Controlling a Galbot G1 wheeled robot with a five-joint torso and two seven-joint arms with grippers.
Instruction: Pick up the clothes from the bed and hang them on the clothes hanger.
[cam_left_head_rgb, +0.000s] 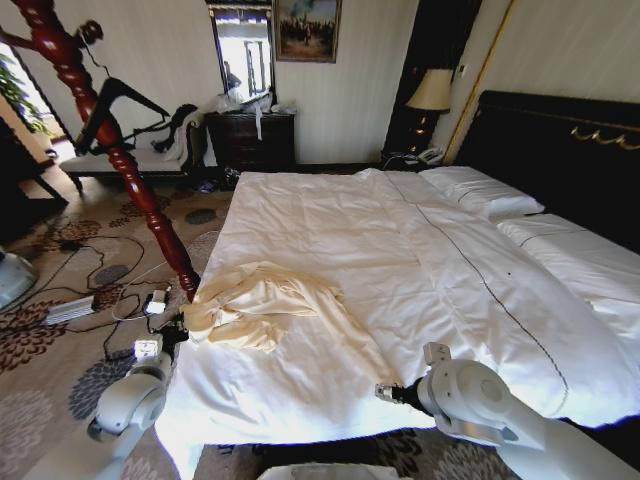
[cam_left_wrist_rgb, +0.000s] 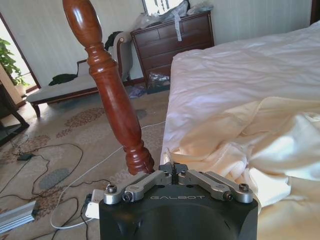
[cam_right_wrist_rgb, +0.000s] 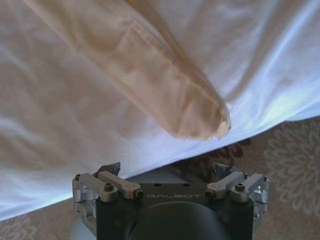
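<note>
The pale cream-yellow garment (cam_left_head_rgb: 262, 303), thin and wrinkled, lies bunched in the lower left of the head view, on the near left corner of the wide bed with white sheets (cam_left_head_rgb: 400, 250). One long sleeve-like end (cam_right_wrist_rgb: 165, 85) trails to the mattress edge. It looks light, limp and a little slippery, so it will likely sag and slide from any single pinch; a thick fold near the collar or shoulder seems the surest hold. The left gripper (cam_left_wrist_rgb: 173, 172), fingers closed on the cloth's left edge, sits just beside the turned red-brown wooden post (cam_left_head_rgb: 110, 140). The right gripper (cam_right_wrist_rgb: 170, 172), fingers spread wide, hovers at the bed's foot, near the trailing end.
</note>
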